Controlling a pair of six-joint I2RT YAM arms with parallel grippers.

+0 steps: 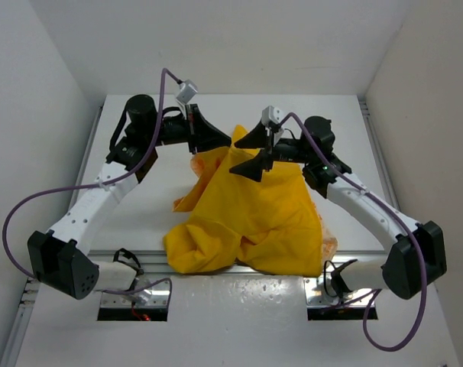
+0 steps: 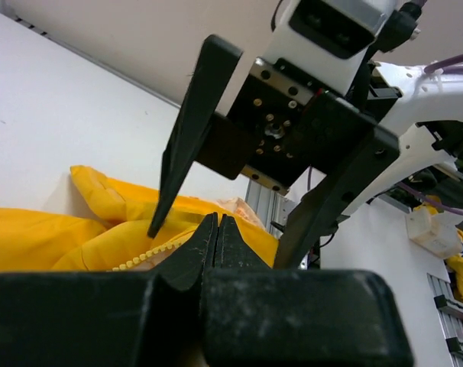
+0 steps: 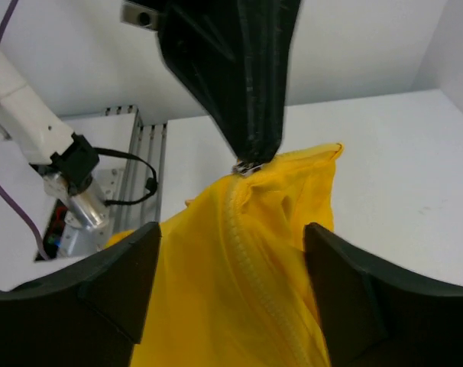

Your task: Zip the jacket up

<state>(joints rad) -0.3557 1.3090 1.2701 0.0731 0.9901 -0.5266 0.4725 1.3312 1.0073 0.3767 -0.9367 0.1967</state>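
Observation:
The yellow jacket (image 1: 247,214) lies bunched in the middle of the table, its top pulled up into a peak. My left gripper (image 1: 231,142) is shut on the top end of the zipper. In the right wrist view it (image 3: 250,157) pinches the metal slider, and the closed zipper line (image 3: 247,252) runs down from it. My right gripper (image 1: 235,158) is open, one finger on each side of the raised fabric, touching nothing (image 3: 231,237). In the left wrist view my own jaws (image 2: 218,223) are pressed together, with zipper teeth (image 2: 140,260) just left of them.
A bit of white, orange-printed lining (image 1: 328,245) shows at the jacket's right hem. The jacket's lower edge hangs over a metal rail (image 1: 239,269) at the table's near edge. White walls enclose the left, right and back. Purple cables (image 1: 163,92) loop over both arms.

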